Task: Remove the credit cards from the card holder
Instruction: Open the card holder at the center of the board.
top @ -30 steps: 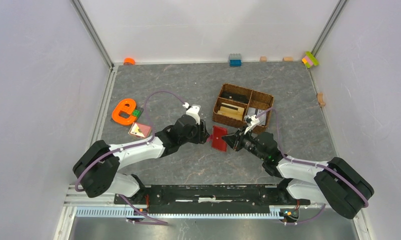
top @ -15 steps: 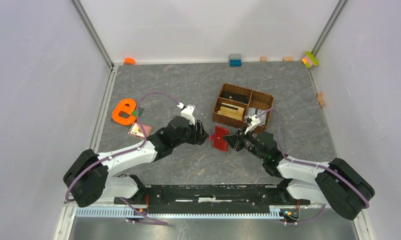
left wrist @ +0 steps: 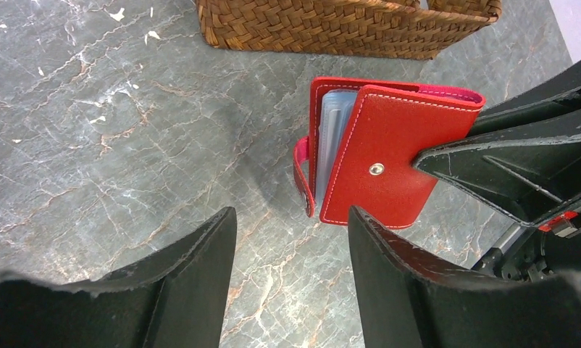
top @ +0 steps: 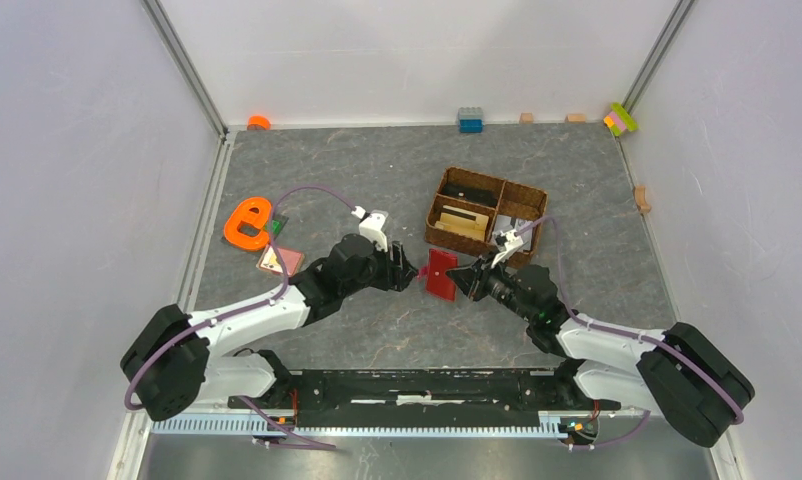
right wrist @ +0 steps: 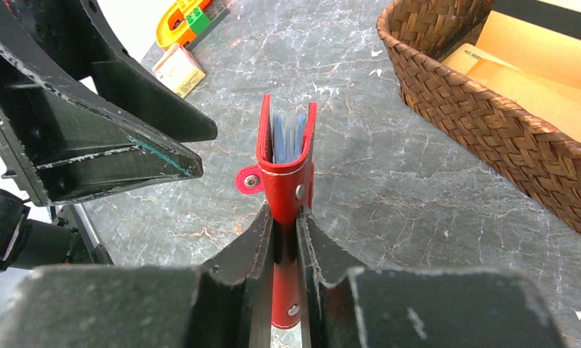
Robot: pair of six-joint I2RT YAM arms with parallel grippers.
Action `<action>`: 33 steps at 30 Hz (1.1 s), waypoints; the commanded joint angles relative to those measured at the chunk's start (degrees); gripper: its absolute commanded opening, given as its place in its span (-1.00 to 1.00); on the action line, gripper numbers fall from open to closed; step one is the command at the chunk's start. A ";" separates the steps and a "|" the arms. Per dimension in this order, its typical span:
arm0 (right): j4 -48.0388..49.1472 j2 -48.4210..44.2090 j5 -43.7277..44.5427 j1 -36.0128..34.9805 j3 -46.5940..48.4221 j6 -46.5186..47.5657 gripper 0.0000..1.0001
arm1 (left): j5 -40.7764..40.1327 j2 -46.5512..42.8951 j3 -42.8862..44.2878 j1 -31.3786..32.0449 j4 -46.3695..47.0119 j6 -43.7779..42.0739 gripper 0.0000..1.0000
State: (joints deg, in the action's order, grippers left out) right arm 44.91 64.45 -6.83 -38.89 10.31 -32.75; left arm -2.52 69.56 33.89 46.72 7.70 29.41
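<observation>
Red card holder (top: 439, 274) is held above mid-bench, near the front of a brown wicker basket (top: 457, 243), between two black arms that face each other.

Overhead view: the right pincer (top: 458, 277) reaches the holder from the right. The left pincer (top: 409, 272) stops just beside its left edge. Grey marbled bench (top: 377, 170) lies beneath.

Left wrist view: the card holder (left wrist: 378, 167) is partly fanned open, its snap strap hanging loose. Pale blue credit cards (left wrist: 336, 138) show between the covers. The left pincer (left wrist: 291, 217) stands spread apart with only bench between its fingers, a little short of the holder. The right pincer (left wrist: 425, 156) meets the front cover's right edge. The basket (left wrist: 331, 29) is behind.

Right wrist view: the right pincer (right wrist: 284, 217) is clamped on the card holder (right wrist: 287, 167) at its folded end, holding it on edge with the open side pointing away. Blue credit cards (right wrist: 286, 138) peek from that opening. The left pincer (right wrist: 206, 148) is off to the left, touching nothing.

No card appears to be out yet. The step in hand is likely the first pull. To do it well, the left pincer should line up with the open edge, slip between the covers, pinch the cards alone rather than a cover or the strap, and draw straight away while the right grip stays firm.
</observation>
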 commanded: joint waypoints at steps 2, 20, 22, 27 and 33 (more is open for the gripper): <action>3.49 -2.62 1.16 -0.22 0.23 -0.46 -0.64 | 2.26 0.05 0.06 0.04 3.43 -2.01 0.32; 8.12 0.89 -5.12 -0.22 0.68 -2.39 -0.64 | 3.16 7.77 3.51 -0.09 3.25 -3.28 -0.01; 8.18 1.33 -5.21 -0.22 0.84 -2.49 -0.64 | 3.39 7.79 3.31 -0.05 3.83 -3.67 -0.13; 5.71 1.86 -3.87 -0.22 1.57 -2.24 -0.55 | 2.76 5.91 2.94 -0.05 2.69 -4.44 -0.95; -7.27 3.59 4.97 -0.05 5.12 -0.38 0.00 | 2.13 4.60 5.10 -0.05 -3.59 -4.24 -0.96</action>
State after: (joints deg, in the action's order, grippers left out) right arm 44.12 66.61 -7.73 -38.94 11.55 -34.35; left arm 0.49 76.09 35.42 46.72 6.98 27.24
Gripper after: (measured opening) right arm 0.447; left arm 0.049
